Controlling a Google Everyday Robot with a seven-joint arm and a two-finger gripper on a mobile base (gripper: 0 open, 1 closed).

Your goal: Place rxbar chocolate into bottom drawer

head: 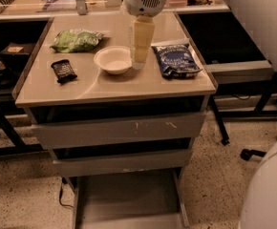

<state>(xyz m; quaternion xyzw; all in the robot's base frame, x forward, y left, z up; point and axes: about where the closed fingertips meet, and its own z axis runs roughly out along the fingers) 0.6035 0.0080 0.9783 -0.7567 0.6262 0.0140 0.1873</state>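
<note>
The rxbar chocolate (63, 70), a small black wrapper, lies flat on the left part of the cabinet top (114, 85). The bottom drawer (129, 199) is pulled out below, its flat grey floor showing. My gripper (140, 61) hangs from the white wrist at the top centre, over the right rim of the white bowl (112, 59). It is well to the right of the rxbar and holds nothing that I can see.
A green bag (76, 40) lies at the back left and a blue bag (176, 59) at the right of the top. Two upper drawers (119, 130) are shut. Black table legs stand on both sides; a white robot body (270, 190) is at the lower right.
</note>
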